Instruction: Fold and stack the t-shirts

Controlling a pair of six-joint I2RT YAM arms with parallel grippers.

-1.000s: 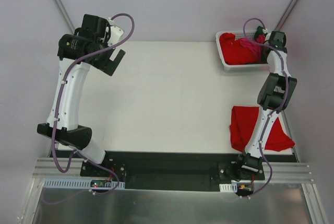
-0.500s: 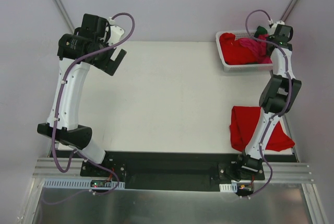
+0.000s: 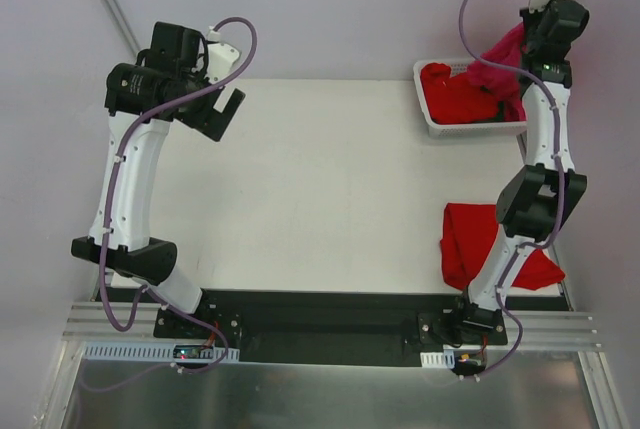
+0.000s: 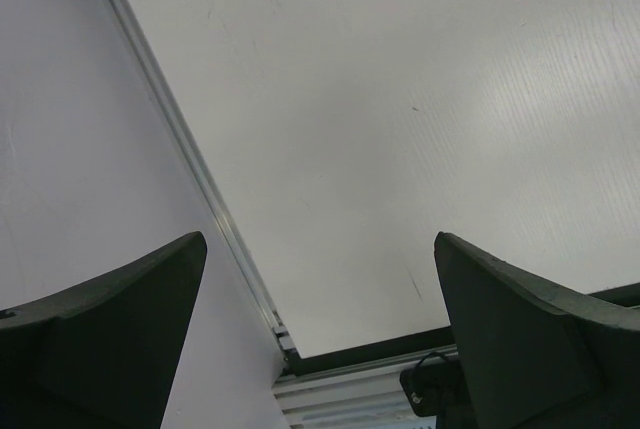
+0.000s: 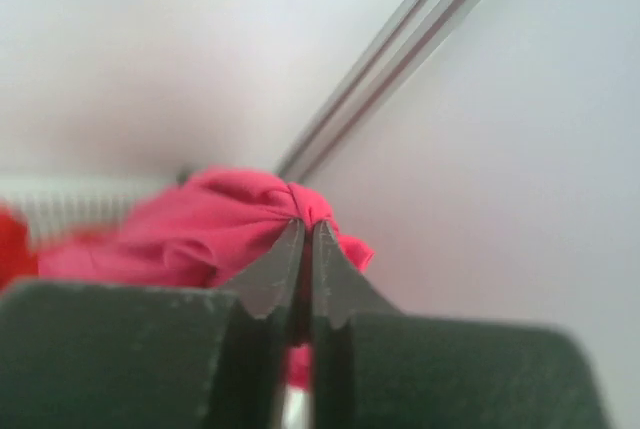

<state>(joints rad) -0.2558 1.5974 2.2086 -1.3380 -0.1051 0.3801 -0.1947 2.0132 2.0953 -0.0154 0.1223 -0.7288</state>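
Right end effector (image 5: 303, 227) raised, magenta-pink t-shirt (image 5: 200, 234) pinched — bunched, dangling

No text, label, brand, number or sign can be read in any of the views.

Partly hidden: red t-shirt (image 3: 465, 244) on tabletop (image 3: 330, 189), under right arm (image 3: 540, 199); basket (image 3: 440, 127) far corner, behind pink t-shirt (image 3: 497, 67). Cut off at lower edge: left tool (image 4: 320, 239) fingers (image 4: 110, 339).
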